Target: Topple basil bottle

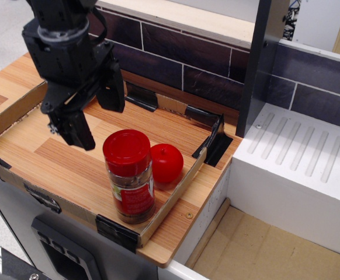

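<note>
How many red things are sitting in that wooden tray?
2: a clear spice jar with a wide red cap at the tray's front edge, and a round red apple-like ball just behind-right of it. The gripper may hide others.
</note>
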